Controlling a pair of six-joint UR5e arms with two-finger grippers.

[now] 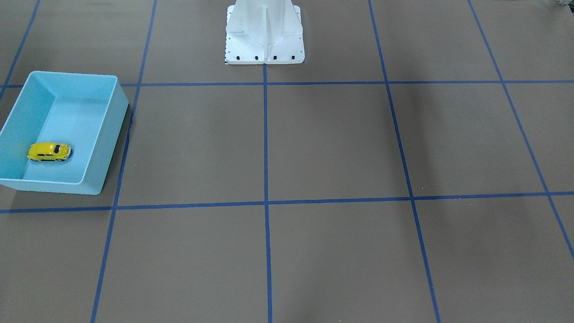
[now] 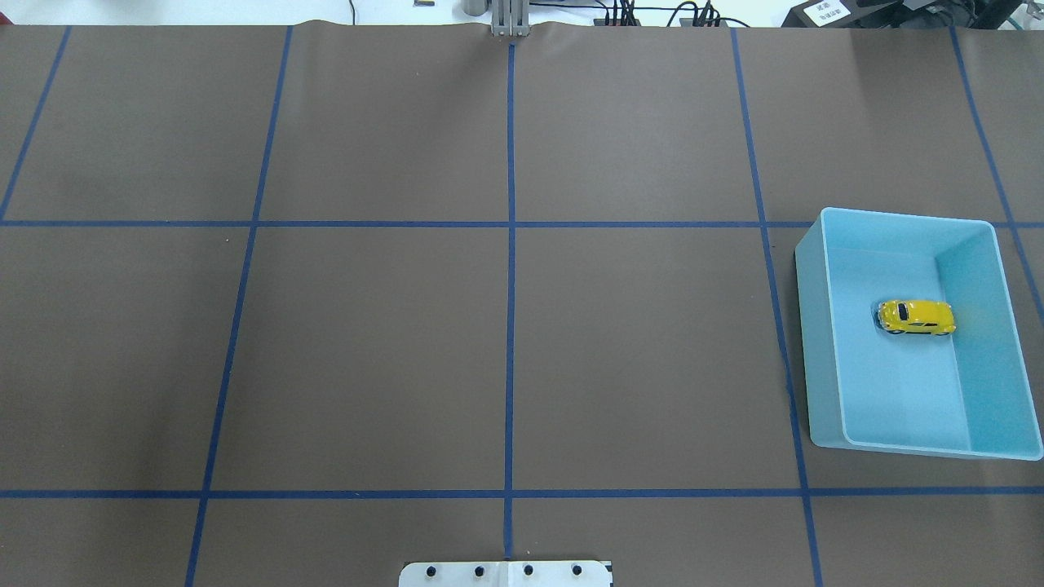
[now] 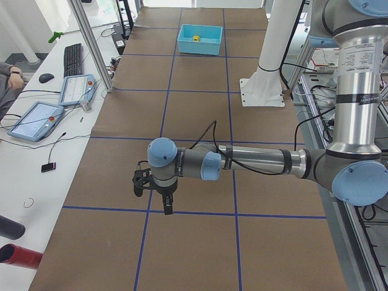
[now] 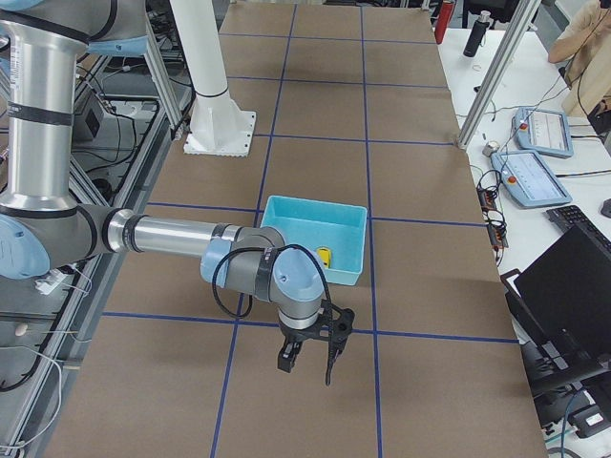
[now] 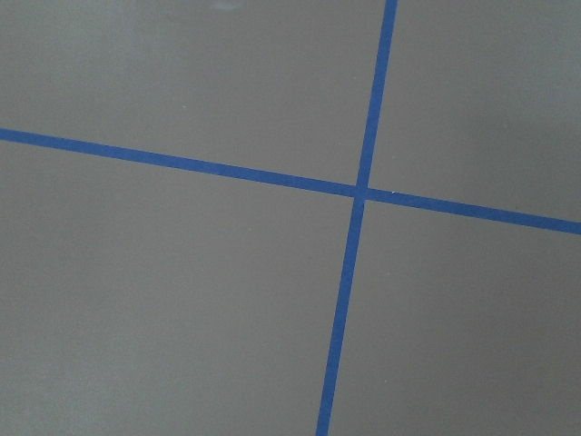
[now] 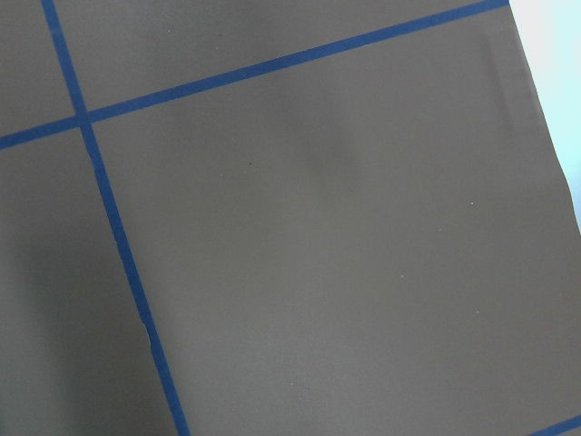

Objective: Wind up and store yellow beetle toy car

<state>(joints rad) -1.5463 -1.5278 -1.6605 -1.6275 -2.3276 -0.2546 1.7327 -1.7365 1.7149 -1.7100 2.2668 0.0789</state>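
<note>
Left gripper and right gripper, both above the table, are wide open. The yellow beetle toy car stands inside the light blue bin.

brown table with blue tape grid, touchscreen pendant, black keyboard, mouse, black laptop, red cylinder

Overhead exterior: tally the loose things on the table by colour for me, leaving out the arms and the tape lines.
Yellow: 1, the yellow beetle toy car, on its wheels inside the bin.
Light blue: 1, the light blue bin, on the robot's right side of the table.
Total: 2
</note>
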